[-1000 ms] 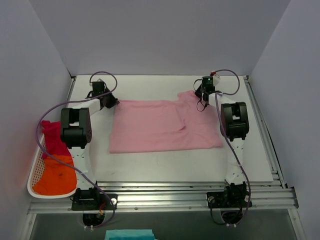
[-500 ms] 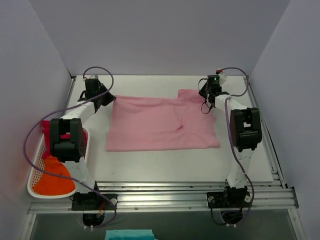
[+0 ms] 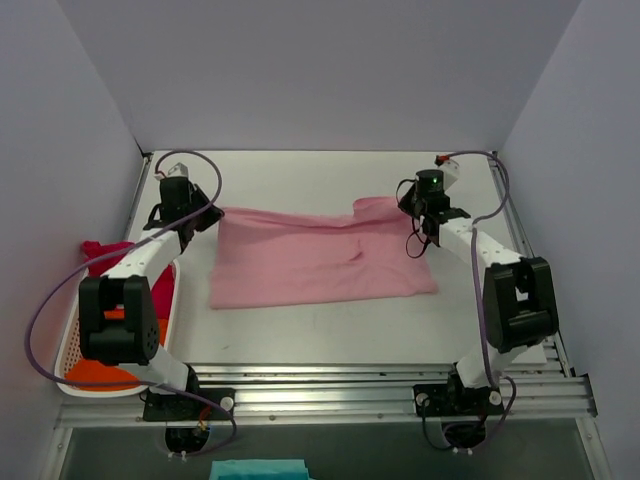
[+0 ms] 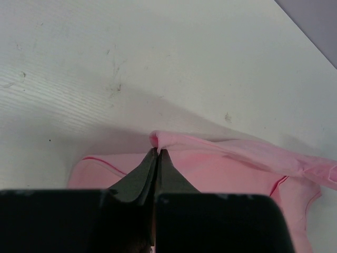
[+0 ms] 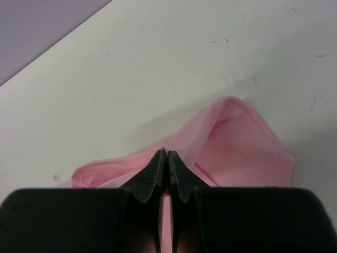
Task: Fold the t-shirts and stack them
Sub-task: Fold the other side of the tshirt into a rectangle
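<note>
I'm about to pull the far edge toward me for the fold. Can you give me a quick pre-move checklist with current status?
1. Left gripper shut on the far edge of the pink t-shirt: ok.
2. Right gripper shut on the same edge, near the sleeve: ok.
3. Edge level between both grips: cannot tell.
4. Cloth smooth: not ok, there is a crease near the middle.
5. Magenta-red t-shirt and orange t-shirt apart from it, in the basket: ok.
</note>
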Robot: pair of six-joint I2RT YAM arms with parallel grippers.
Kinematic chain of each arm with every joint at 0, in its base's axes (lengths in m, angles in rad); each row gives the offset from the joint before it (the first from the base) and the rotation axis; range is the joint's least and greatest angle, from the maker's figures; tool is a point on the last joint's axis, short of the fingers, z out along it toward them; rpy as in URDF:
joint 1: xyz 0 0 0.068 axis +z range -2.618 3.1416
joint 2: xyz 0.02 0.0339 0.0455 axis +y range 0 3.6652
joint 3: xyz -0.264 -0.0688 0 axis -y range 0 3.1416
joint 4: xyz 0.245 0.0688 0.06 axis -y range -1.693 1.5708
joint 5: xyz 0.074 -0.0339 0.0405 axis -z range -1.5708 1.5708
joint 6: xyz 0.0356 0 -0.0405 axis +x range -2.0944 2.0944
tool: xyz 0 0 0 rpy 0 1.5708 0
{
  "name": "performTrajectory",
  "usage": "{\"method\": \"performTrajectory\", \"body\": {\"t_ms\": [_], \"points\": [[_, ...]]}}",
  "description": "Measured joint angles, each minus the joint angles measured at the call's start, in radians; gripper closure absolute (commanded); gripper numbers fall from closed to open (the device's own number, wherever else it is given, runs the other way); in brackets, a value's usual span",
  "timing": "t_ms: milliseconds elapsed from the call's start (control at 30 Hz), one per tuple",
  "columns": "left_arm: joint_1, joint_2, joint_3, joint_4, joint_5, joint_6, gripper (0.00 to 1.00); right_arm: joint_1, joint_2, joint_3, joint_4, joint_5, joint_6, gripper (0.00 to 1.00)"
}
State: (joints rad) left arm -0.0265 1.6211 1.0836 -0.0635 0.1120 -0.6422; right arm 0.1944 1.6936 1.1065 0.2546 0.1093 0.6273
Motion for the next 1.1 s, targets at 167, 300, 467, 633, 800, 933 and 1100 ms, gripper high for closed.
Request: {"method": "performTrajectory", "body": {"t_ms": [167, 300, 467, 633, 800, 933, 1100], "points": [[0.0, -0.105, -0.097, 0.0, -0.023, 0.015, 0.98, 0.043, -0.162, -0.117, -0.008, 0.04, 0.007, 1.0], [0.0, -0.188, -0.179, -0.001, -0.047, 0.022, 0.97, 0.074, -0.297, -0.237, -0.021, 0.072, 0.026, 1.0], [0.0, -0.253, -0.244, -0.034, -0.1, 0.012, 0.33, 0.105, -0.469, -0.388, -0.077, 0.148, 0.086, 0.61], [-0.001, -0.298, -0.309, -0.086, -0.193, -0.063, 0.06, 0.128, -0.641, -0.54, -0.159, 0.257, 0.188, 0.0], [-0.003, -0.364, -0.34, -0.146, -0.267, -0.114, 0.06, 0.129, -0.693, -0.583, -0.223, 0.315, 0.248, 0.0], [-0.005, -0.437, -0.34, -0.162, -0.292, -0.121, 0.06, 0.13, -0.702, -0.583, -0.23, 0.321, 0.266, 0.0], [-0.005, -0.486, -0.34, -0.138, -0.28, -0.112, 0.05, 0.134, -0.697, -0.583, -0.204, 0.307, 0.27, 0.01]]}}
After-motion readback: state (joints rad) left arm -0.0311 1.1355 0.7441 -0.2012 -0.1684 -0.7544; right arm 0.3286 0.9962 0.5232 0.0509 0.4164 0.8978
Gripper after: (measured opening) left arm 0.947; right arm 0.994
